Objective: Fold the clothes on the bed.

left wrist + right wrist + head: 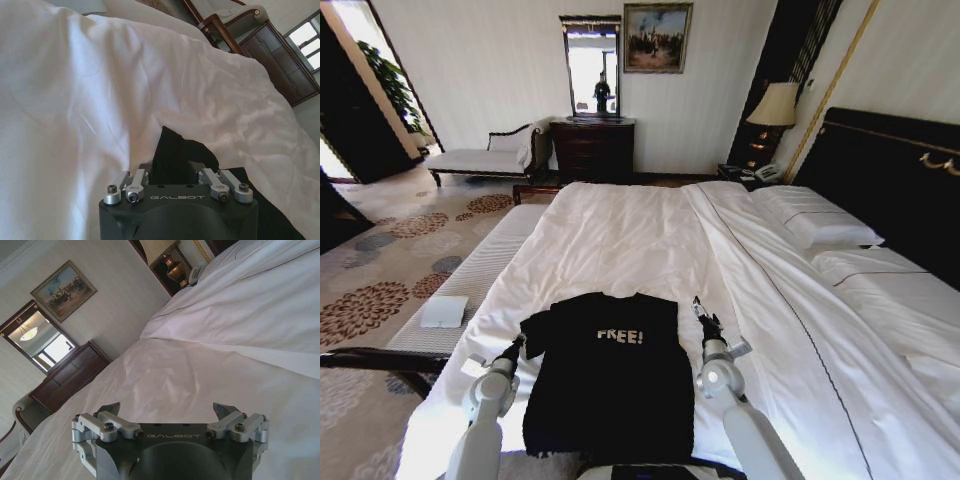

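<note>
So you're still early on here, as far as I can tell. The shirt (605,375) is lying flat on the bed (650,240), bottom centre of the head view, chest up with the "FREE!" lettering readable. Only the left sleeve is out to the side, the right one looks folded in, and the body is full length, no fold in it anywhere I can see. The hem end runs down toward the bottom edge of the frame, so I can't say how tidy that part is.

Your left gripper (517,345) sits lower left of centre, right at the shirt's left sleeve. In the left wrist view the gripper (165,172) has black cloth right between its fingers and the jaws are part open and opening around that sleeve, so I wouldn't call it clamped on the shirt, though the contact itself is mostly hidden behind the gripper body.

Your right gripper (704,322) is just right of the shirt, over bare duvet. From the right wrist view the gripper (170,412) has its jaws spread wide with nothing but white bedding in between, so it's holding nothing.

So my read: left sleeve between open fingers, the right one already folded in, and the rest of the folding (left sleeve in, then the body over) is still left to do.
</note>
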{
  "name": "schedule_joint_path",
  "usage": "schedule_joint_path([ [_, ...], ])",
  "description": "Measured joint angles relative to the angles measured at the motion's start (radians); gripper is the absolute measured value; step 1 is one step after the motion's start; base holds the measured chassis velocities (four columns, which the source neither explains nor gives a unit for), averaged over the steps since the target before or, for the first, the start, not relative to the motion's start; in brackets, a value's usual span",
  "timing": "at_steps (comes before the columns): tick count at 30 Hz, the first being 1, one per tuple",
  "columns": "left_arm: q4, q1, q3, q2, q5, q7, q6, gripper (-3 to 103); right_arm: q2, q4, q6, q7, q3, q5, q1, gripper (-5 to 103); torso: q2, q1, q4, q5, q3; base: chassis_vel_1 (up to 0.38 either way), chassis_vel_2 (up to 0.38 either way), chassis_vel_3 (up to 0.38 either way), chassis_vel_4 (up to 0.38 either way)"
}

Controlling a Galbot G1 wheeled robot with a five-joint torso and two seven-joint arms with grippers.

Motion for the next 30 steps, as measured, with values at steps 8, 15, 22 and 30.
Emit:
schedule_joint_path([
  [8, 0.019, -0.007, 0.002, -0.008, 0.014, 0.000, -0.005, 55, -0.008, -0.001, 0.000, 0.000, 0.007, 0.000, -0.009, 100, 0.000, 0.000, 0.0001, 0.0000, 0.000, 0.000, 0.000, 0.000, 0.000],
  [15, 0.018, -0.005, 0.004, -0.014, 0.024, 0.000, -0.008, 28, -0.008, 0.002, 0.000, 0.004, 0.008, 0.000, -0.010, 100, 0.000, 0.000, 0.0001, 0.0000, 0.000, 0.000, 0.000, 0.000, 0.000],
  [22, 0.003, -0.003, 0.003, -0.014, 0.038, 0.000, -0.011, 7, -0.001, 0.004, 0.001, 0.004, 0.009, -0.004, -0.021, 100, 0.000, 0.000, 0.0000, 0.0000, 0.000, 0.000, 0.000, 0.000, 0.000],
  [30, -0.110, 0.036, 0.023, 0.014, 0.091, 0.046, -0.045, 0, -0.010, -0.004, 0.002, 0.003, 0.014, -0.001, -0.009, 100, 0.000, 0.000, 0.0002, 0.0000, 0.000, 0.000, 0.000, 0.000, 0.000],
])
